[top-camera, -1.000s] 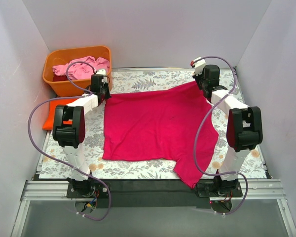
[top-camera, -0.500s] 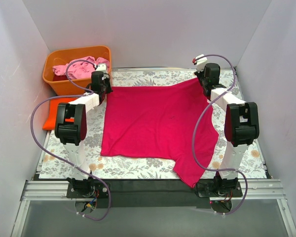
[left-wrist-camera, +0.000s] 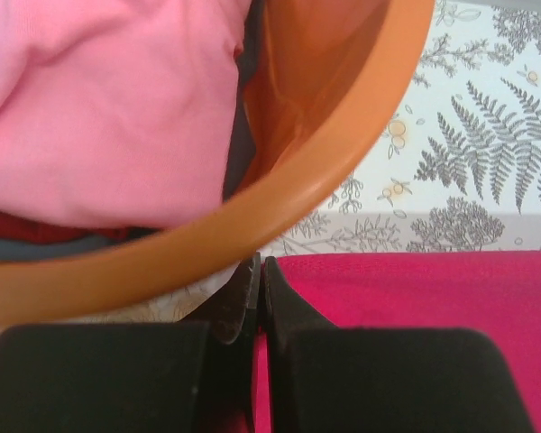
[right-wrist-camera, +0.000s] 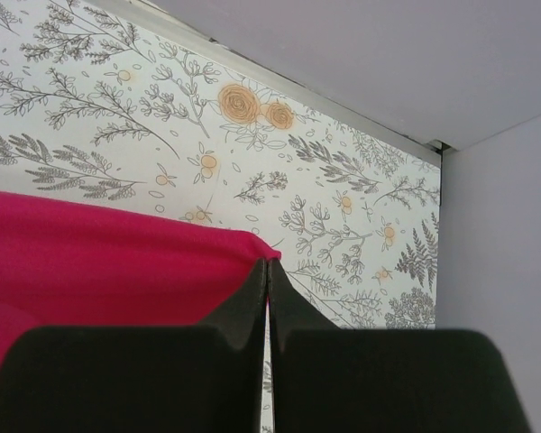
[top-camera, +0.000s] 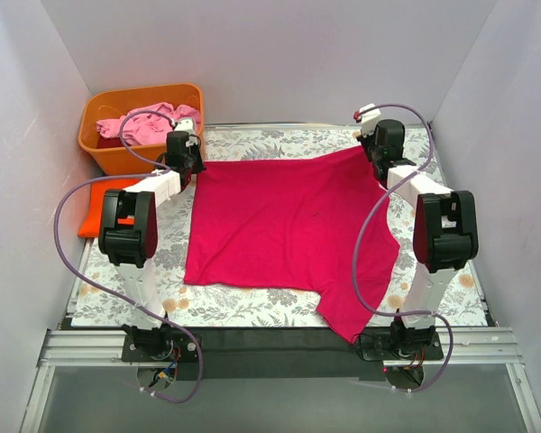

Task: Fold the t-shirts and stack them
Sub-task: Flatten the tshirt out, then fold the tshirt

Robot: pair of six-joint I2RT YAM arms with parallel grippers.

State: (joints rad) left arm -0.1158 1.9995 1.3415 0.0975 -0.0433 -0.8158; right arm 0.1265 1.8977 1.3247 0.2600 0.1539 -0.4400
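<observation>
Magenta-red t-shirt flat, far edge stretched left-right; left gripper and right gripper each pinched on a far corner.

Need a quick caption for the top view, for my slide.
Left gripper and right gripper pinch far corners of the magenta-red t-shirt spread on the table.
</observation>
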